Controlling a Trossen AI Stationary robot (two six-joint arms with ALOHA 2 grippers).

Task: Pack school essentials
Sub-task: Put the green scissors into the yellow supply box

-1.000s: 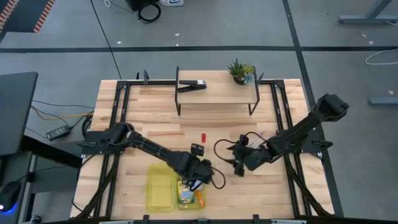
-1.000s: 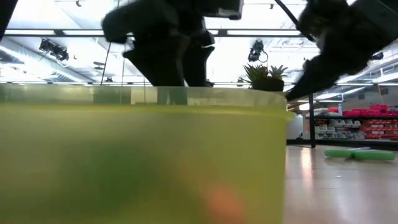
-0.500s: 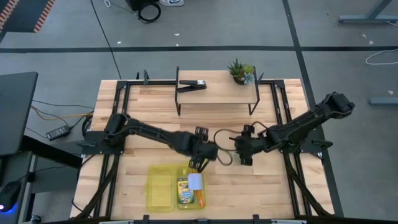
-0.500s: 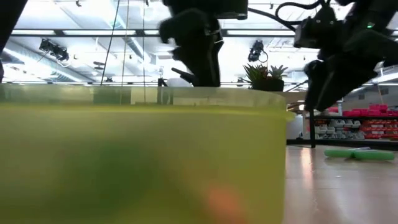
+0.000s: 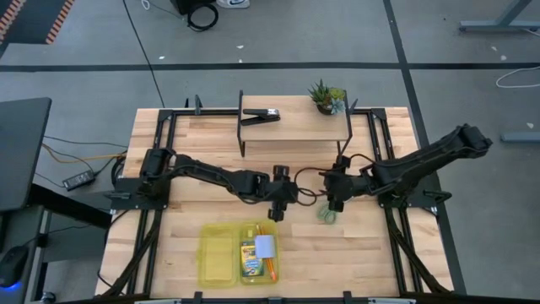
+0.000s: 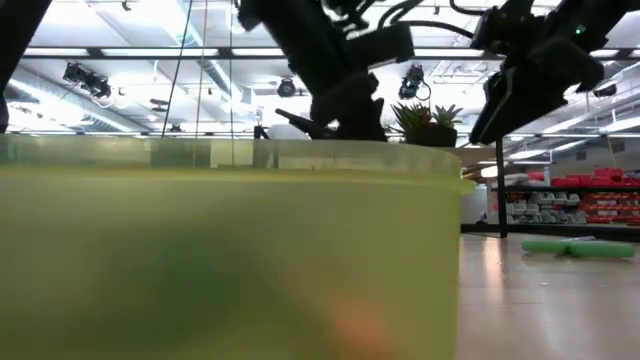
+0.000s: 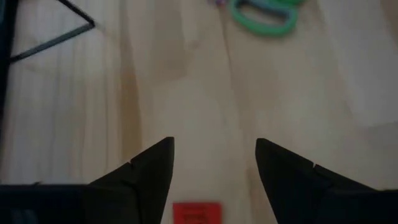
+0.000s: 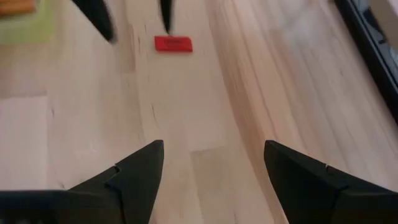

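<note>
Near the front edge of the table (image 5: pixel 211 160) sat a yellow-green tray (image 5: pixel 217 256), and in its right half lay the crayon box (image 5: pixel 250 260), a pale bluish-white block (image 5: pixel 265 247) resting on top of it, and an orange pencil (image 5: pixel 271 268) along its right side. Seen from table height, that tray's wall (image 6: pixel 230 250) filled most of the picture, with only blurred green and orange patches showing through. Further right, the left gripper (image 5: pixel 278 206) hung over the middle of the table, its jaws apart and holding nothing; its own camera showed the two dark fingers (image 7: pixel 152 168) standing either side of a short red piece (image 7: pixel 196 213) that lay flat on the wood just between their tips, not touched by either. Beyond that, green-handled scissors (image 5: pixel 326 213) lay on the wood, also seen past the left fingers (image 7: pixel 263 14). Just beside and above the scissors was the right gripper (image 5: pixel 335 201), jaws wide apart and empty, and its camera looked across bare boards toward the red piece (image 8: pixel 173 43) and the tips of the other arm's fingers near it. At the back of the table stood a low wooden shelf (image 5: pixel 295 129) carrying a black clip (image 5: pixel 261 116) and, at its right end, a small potted plant (image 5: pixel 326 97).
</note>
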